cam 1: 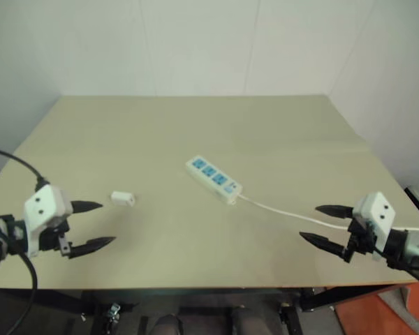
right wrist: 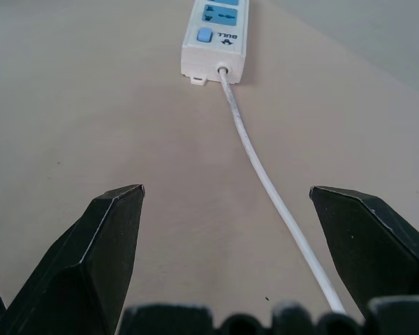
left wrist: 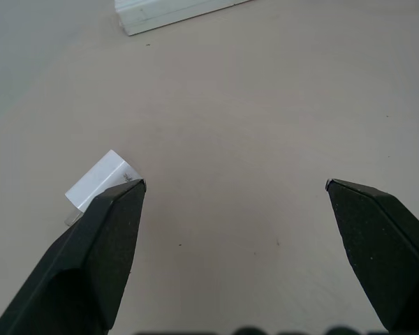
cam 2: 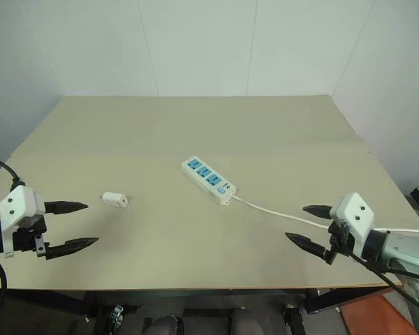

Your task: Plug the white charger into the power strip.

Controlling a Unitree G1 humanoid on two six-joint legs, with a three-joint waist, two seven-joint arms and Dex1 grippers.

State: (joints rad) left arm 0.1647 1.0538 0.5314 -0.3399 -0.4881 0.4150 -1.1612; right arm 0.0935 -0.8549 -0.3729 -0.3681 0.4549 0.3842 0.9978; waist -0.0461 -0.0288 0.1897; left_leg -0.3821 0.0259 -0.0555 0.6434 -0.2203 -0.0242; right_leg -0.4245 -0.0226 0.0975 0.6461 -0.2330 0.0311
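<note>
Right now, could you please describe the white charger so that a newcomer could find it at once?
On the beige table, look toward the left gripper. Just beyond its fingertips lies the white charger, a small plain block, apart from the long power strip with its blue sockets and cord.

charger (left wrist: 101, 183): partly tucked behind the left finger (left wrist: 91, 258) in wrist view | power strip (right wrist: 215, 35): far end chopped off by frame edge | cord (cam 2: 405, 231): runs off behind the right arm, end unseen
</note>
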